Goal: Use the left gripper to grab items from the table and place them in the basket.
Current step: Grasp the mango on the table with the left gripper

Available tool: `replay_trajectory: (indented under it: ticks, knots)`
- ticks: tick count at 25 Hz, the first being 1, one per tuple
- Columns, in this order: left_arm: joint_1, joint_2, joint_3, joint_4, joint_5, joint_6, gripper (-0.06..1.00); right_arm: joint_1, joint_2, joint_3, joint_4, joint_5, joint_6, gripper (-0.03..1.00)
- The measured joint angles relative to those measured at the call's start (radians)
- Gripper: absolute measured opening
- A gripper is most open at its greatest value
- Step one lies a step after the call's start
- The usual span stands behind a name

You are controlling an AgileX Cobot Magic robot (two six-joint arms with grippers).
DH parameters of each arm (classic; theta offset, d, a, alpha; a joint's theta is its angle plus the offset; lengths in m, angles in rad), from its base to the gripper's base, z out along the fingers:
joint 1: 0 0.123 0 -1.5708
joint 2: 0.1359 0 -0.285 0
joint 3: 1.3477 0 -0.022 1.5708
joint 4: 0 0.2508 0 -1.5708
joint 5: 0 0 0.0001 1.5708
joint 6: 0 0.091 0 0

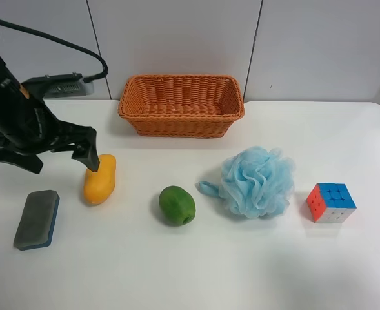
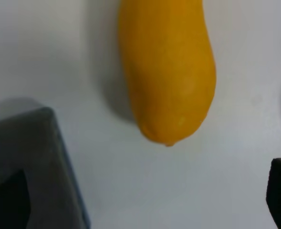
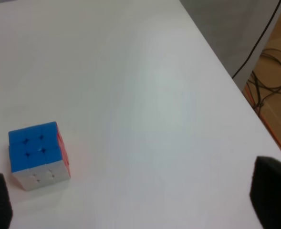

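Note:
My left gripper (image 1: pixel 60 158) is open and hangs over the table (image 1: pixel 254 258) at the exterior high view's left, between the yellow-orange mango (image 1: pixel 100 179) and the grey-and-blue sponge (image 1: pixel 37 219). In the left wrist view the open gripper (image 2: pixel 145 198) has the mango (image 2: pixel 166 67) ahead of it and the sponge (image 2: pixel 35 157) by one finger. The green fruit (image 1: pixel 177 205), blue pouf (image 1: pixel 255 181) and puzzle cube (image 1: pixel 331 202) lie to the right. The wicker basket (image 1: pixel 181 123) stands at the back, with nothing showing inside. My right gripper (image 3: pixel 135 195) is open near the cube (image 3: pixel 37 155).
The table's edge (image 3: pixel 216 62) runs well away from the cube in the right wrist view, with cables (image 3: pixel 274 71) on the floor beyond it. A grey wall stands behind the basket. The right arm does not show in the exterior high view.

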Motion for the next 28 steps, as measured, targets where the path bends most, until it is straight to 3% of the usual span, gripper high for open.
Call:
replay_trajectory:
  ticks: [12, 28]
  knots:
    - [-0.013, 0.195, 0.000, -0.058, -0.185, -0.014, 0.99, 0.000, 0.000, 0.000, 0.000, 0.000, 0.000, 0.99]
    - [-0.013, 0.338, -0.006, -0.100, -0.272, -0.014, 0.99, 0.000, 0.000, 0.000, 0.000, 0.000, 0.000, 0.99]
